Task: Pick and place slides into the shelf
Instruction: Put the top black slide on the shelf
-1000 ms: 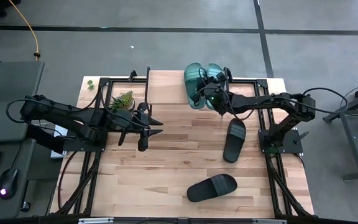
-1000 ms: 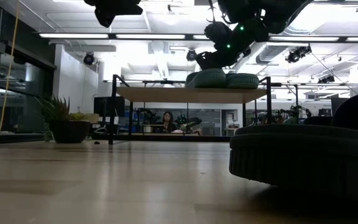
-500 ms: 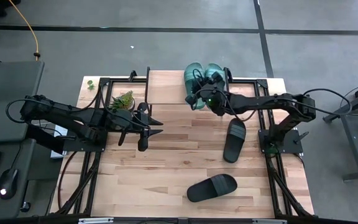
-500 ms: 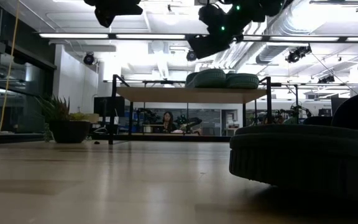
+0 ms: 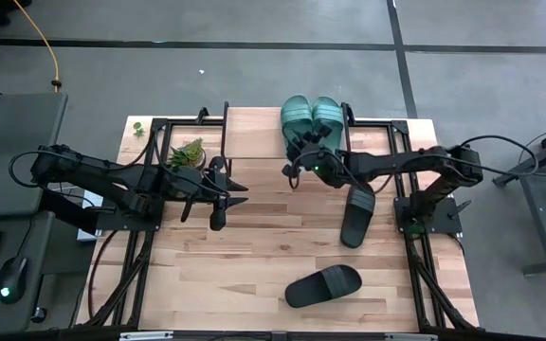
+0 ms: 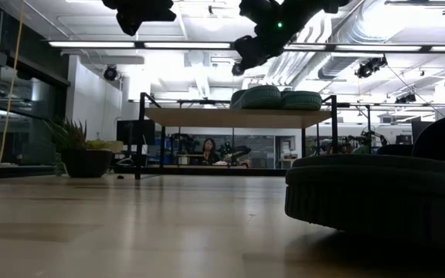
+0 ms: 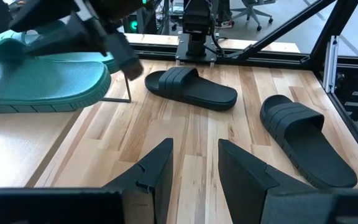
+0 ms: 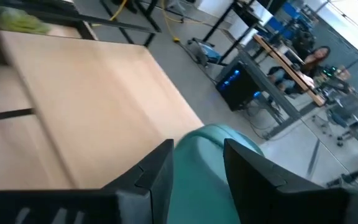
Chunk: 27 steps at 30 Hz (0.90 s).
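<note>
Two teal-green slides [image 5: 313, 118] lie side by side on the right part of the shelf's plank top [image 5: 254, 130], also visible in the low view as slides [image 6: 276, 98] on the shelf [image 6: 207, 116]. Two black slides rest soles-down on the table, one [image 5: 356, 213] at the right and one [image 5: 323, 284] near the front. My right gripper [image 5: 295, 159] hovers open just off the teal slides' near ends, above the shelf [image 6: 246, 55], touching nothing. My left gripper [image 5: 243, 192] waits open at the table's middle left, nothing between its fingers [image 7: 194, 162].
A small potted plant [image 5: 188, 152] stands on the table just left of the shelf. The shelf's thin black legs [image 7: 129, 87] stand on the table. The tabletop [image 5: 254, 246] between the left gripper and the black slides is bare wood.
My right gripper has drawn back from the teal slides, going up and toward the table's left and near edge, and it has rolled a little. Both teal slides stay on the shelf.
</note>
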Motion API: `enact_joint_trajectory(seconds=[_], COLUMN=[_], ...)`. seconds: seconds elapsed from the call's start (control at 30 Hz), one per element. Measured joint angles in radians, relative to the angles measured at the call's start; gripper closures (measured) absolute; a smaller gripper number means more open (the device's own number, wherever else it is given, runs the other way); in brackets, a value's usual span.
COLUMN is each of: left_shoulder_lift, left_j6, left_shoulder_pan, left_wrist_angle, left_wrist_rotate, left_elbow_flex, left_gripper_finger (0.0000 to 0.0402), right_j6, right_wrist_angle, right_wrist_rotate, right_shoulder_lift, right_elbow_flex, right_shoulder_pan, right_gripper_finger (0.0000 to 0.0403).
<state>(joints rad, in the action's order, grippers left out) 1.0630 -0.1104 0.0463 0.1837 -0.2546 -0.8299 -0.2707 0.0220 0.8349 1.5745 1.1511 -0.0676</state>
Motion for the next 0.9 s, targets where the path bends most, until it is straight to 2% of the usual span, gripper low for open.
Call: enact_joint_trajectory(seconds=[0.6,0.7,0.83,0.9], left_shoulder_lift=[0.0,0.0,0.0,0.0], left_j6=[0.001,0.001,0.001,0.001], left_shoulder_pan=[0.0,0.0,0.0,0.0], left_wrist_angle=[0.0,0.0,0.0,0.0], left_wrist_rotate=[-0.002,-0.002,-0.002,-0.002], left_elbow_flex=[0.0,0.0,0.0,0.0], left_gripper_finger=[0.0289,0.0289,0.0289,0.0289], right_j6=[-0.022,-0.018,0.036,0.087], right_wrist_angle=[0.012,0.023,0.127,0.206], right_wrist_rotate=[0.001,0.032,0.045,0.019], right_shoulder_lift=[0.0,0.0,0.0,0.0], right_elbow_flex=[0.0,0.0,0.0,0.0], right_shoulder_pan=[0.232,0.26,0.292,0.314], right_gripper_finger=[0.0273,0.0273,0.0273,0.0273])
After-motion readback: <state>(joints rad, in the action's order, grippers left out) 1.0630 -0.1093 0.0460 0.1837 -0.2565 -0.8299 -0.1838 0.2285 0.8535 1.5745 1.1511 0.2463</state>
